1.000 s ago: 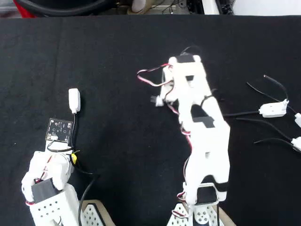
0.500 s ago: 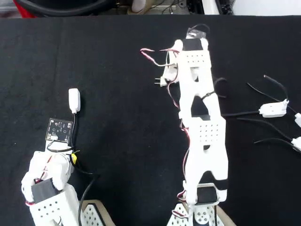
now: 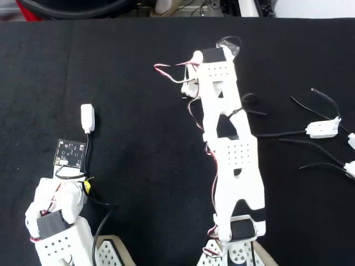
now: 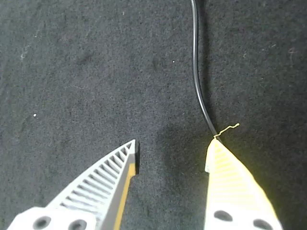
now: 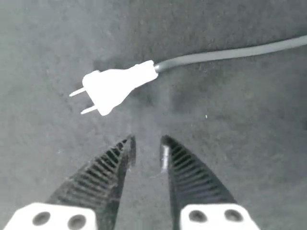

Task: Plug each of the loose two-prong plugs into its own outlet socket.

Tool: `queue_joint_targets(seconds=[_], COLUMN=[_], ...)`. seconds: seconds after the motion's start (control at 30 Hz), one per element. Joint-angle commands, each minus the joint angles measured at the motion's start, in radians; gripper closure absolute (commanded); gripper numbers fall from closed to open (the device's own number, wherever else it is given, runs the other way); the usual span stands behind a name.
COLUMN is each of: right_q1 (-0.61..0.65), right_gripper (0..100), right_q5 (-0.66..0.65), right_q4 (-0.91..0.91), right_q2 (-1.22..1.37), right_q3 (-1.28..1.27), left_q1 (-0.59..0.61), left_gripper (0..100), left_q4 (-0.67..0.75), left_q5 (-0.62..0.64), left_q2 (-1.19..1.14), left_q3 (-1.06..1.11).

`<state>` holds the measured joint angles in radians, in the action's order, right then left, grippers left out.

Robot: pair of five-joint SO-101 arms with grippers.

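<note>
A white two-prong plug (image 5: 115, 86) lies flat on the black table, its cable (image 5: 230, 52) trailing off to one side. My right gripper (image 5: 147, 146) hovers just short of it, fingers a narrow gap apart with nothing between them. In the high view the right arm (image 3: 233, 149) stretches up the middle of the table, and the plug (image 3: 187, 93) peeks out at its left side. My left gripper (image 4: 172, 153) is open over bare table beside a thin black cable (image 4: 195, 72). The left arm (image 3: 55, 205) sits at the front left, near a black square board (image 3: 70, 153) and a small white socket piece (image 3: 87, 117).
More white plug or socket pieces with black cables lie at the right edge (image 3: 321, 128) (image 3: 349, 166). A loop of cable (image 3: 249, 100) lies beside the right arm. The table's far edge borders clutter at the back.
The right arm has stretched farther up the table and swung slightly left, and the white plug beside it has shifted the same way. The left arm has not moved.
</note>
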<state>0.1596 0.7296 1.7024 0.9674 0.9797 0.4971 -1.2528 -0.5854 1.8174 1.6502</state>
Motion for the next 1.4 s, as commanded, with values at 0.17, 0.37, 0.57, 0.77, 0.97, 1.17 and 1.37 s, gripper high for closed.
queue_joint_targets(seconds=[0.17,0.37,0.57,0.77,0.97,1.17,1.37], right_q1=[0.025,0.020,0.018,0.017,-0.003,-0.026,-0.063], right_gripper=[78.3,78.3,78.3,78.3,78.3,80.2,93.1], right_q5=[0.015,0.012,0.037,0.074,0.123,0.121,0.117], right_q4=[-0.094,-0.014,-0.049,-0.118,-0.123,-0.121,-0.118], right_q2=[0.027,0.013,0.085,0.162,0.219,0.275,0.340], right_q3=[0.054,0.173,0.246,0.271,0.297,0.387,0.498], left_q1=[0.002,0.002,0.001,0.001,0.001,0.001,0.001], left_gripper=[76,76,76,76,76,76,76], left_q4=[-0.005,-0.005,-0.005,-0.005,-0.005,-0.005,-0.005], left_q5=[-0.008,-0.008,-0.008,-0.008,-0.008,-0.008,-0.008], left_q2=[0.005,0.005,0.005,0.005,0.005,0.005,0.005], left_q3=[-0.010,-0.010,-0.008,-0.008,-0.008,-0.008,-0.008])
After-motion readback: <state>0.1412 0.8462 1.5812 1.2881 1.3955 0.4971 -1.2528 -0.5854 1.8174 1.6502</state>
